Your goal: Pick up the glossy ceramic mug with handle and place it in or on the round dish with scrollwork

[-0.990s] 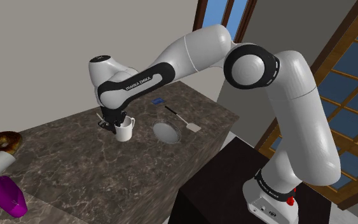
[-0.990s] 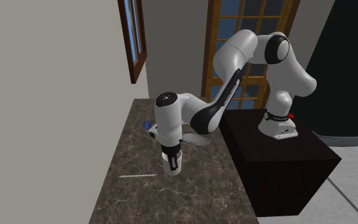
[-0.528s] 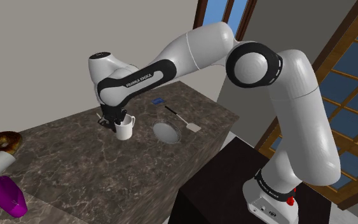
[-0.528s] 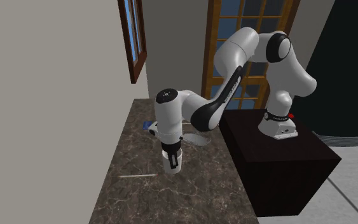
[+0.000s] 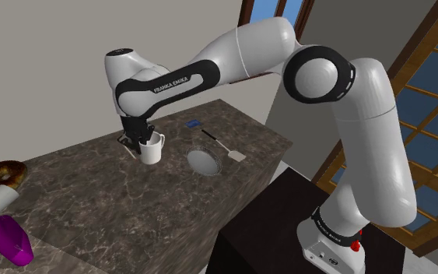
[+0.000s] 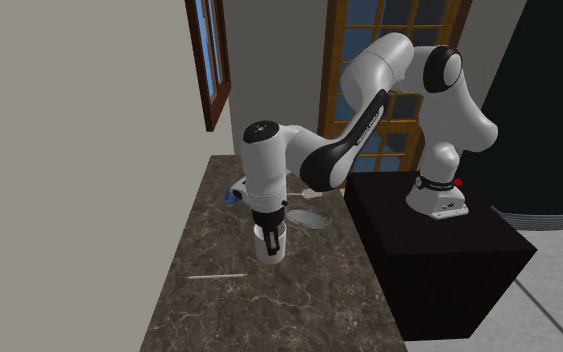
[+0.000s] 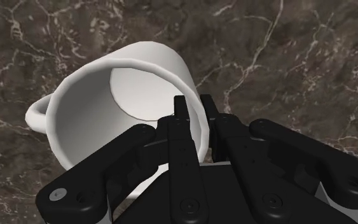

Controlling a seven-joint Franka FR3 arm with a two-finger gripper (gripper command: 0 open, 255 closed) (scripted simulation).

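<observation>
Dark veined marble counter (image 5: 92, 210) runs under the arm, where the gripper (image 5: 142, 138) is clamped on the wall of the white mug (image 5: 152, 150), one finger inside the rim and one outside, with the handle across from them. The round dish (image 5: 204, 161) lies near, toward the shoulder view's right of the mug. Against half a second ago, the mug hangs higher, apparently clear of the stone.

1. Light is even and fairly bright throughout; the white shells of my arm (image 5: 365, 156) shade softly, palest on top.
2. Shoulder view: window panes (image 5: 431, 74) glow blue from 1 to 3 o'clock.
3. Wrist view: mug (image 7: 88, 108) rim bright, inside shaded grey; everything crisp.
</observation>
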